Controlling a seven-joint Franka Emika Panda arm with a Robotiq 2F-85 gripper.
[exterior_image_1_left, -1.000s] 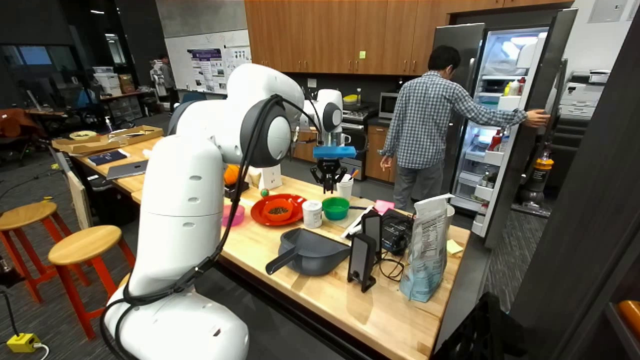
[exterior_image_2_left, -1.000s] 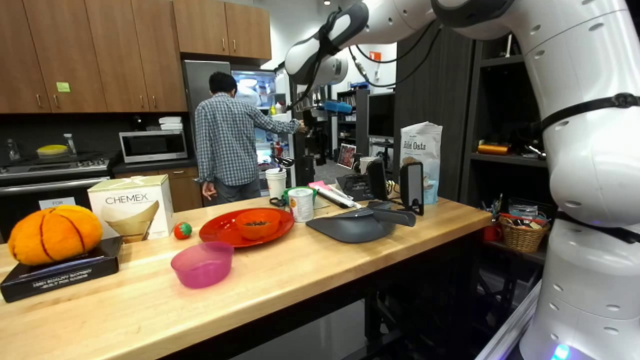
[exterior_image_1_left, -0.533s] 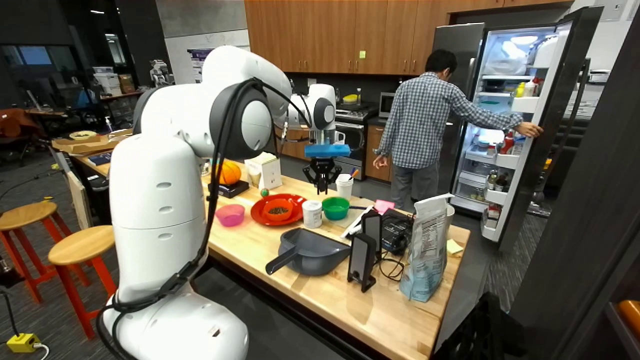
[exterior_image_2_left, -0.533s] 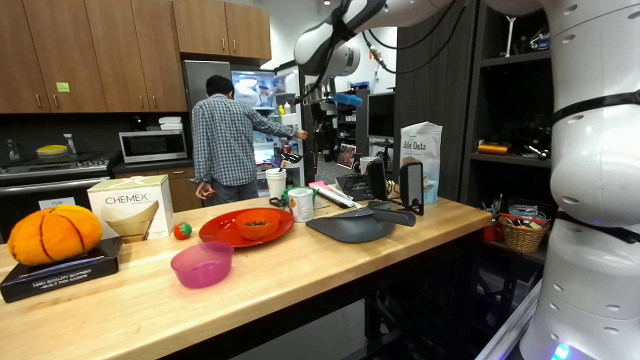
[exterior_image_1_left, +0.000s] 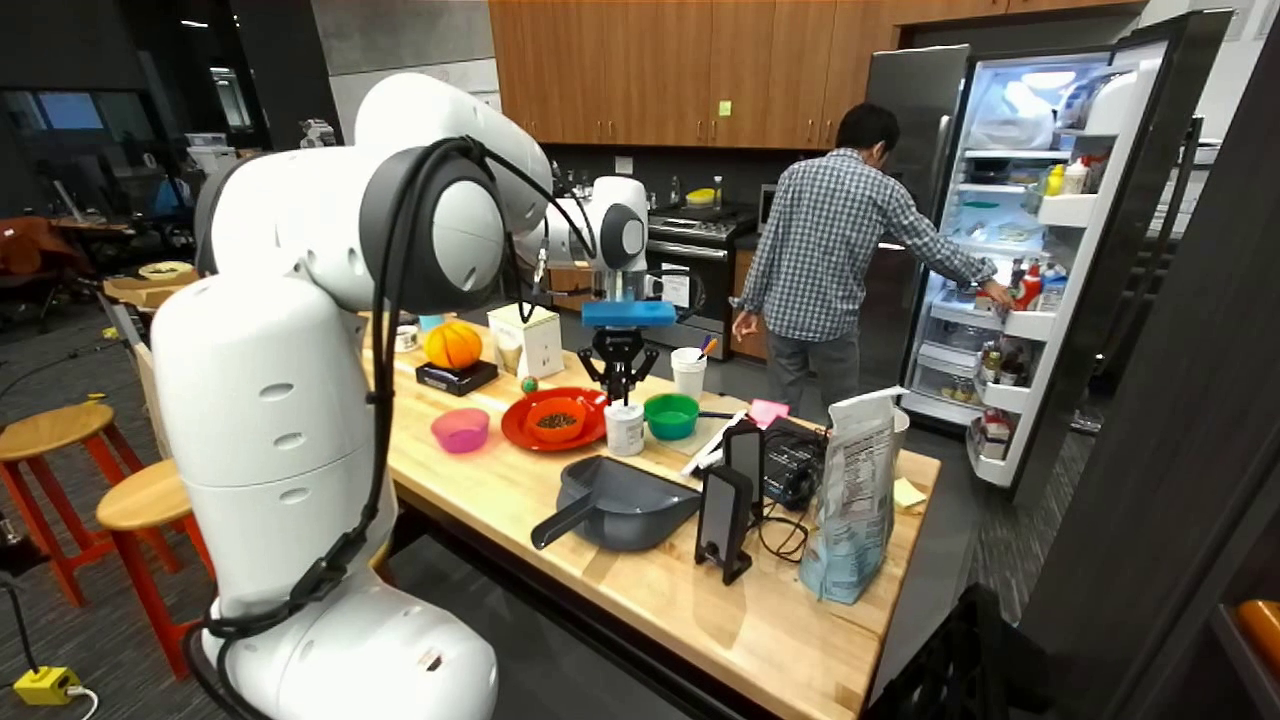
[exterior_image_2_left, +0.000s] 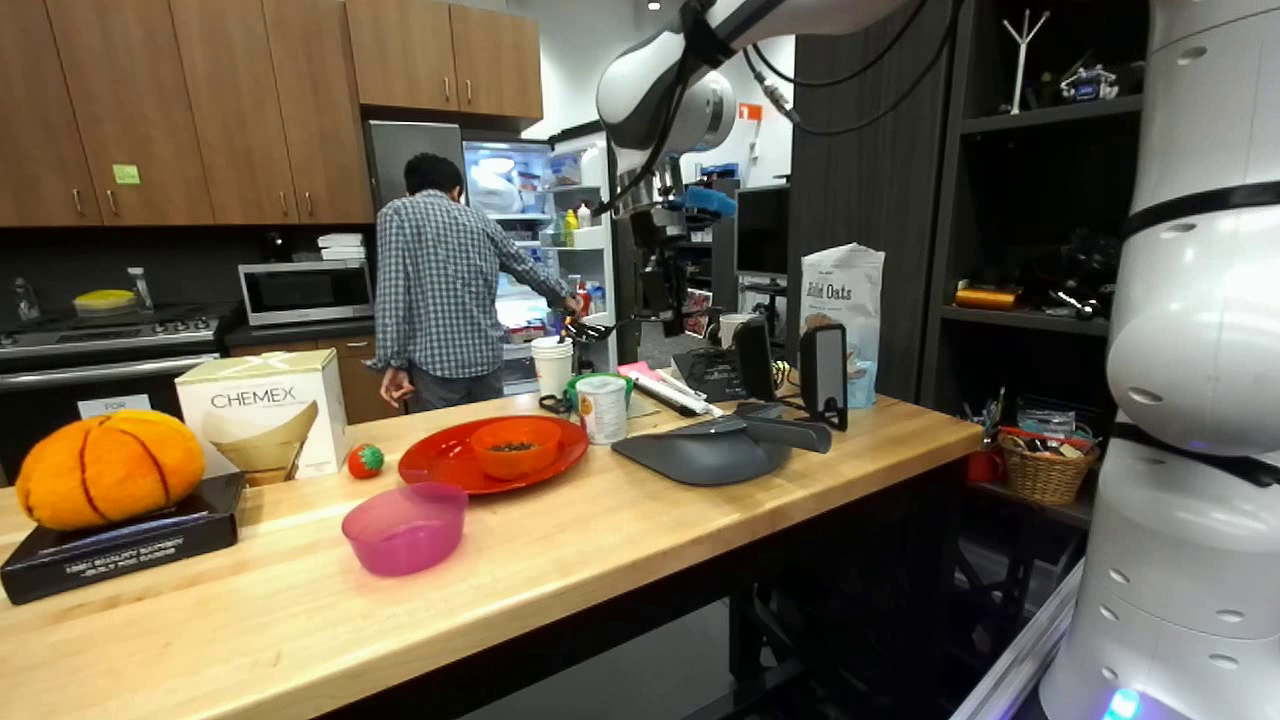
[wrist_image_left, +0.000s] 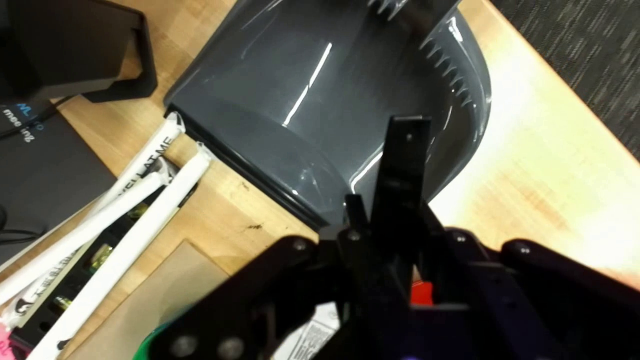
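My black gripper (exterior_image_1_left: 619, 398) hangs above the wooden table with its jaws partly open, pointing down. In the wrist view a long dark piece (wrist_image_left: 402, 165) juts out between the jaws; I cannot tell whether it is a finger or something held. Beneath it lies a grey dustpan (wrist_image_left: 300, 100), apart from the gripper. A white container (exterior_image_1_left: 625, 430) stands just below the fingertips in an exterior view, beside a green bowl (exterior_image_1_left: 671, 416). On the red plate (exterior_image_2_left: 435, 455) sits an orange bowl (exterior_image_2_left: 515, 450) with dark bits inside. A pink bowl (exterior_image_2_left: 405, 530) rests nearer the table's front.
Two black speakers (exterior_image_1_left: 723, 520) and an oats bag (exterior_image_1_left: 855, 500) stand at one end of the table. White paper-wrapped sticks (wrist_image_left: 120, 240) lie by the dustpan. A Chemex box (exterior_image_2_left: 265, 415) and orange pumpkin (exterior_image_2_left: 110, 470) occupy the opposite end. A person (exterior_image_1_left: 830, 240) stands at the fridge.
My gripper has shifted level, leftward in one exterior view and rightward in the other, staying partly open. The fridge door has swung wider, and the person's hand moved from door to shelf.
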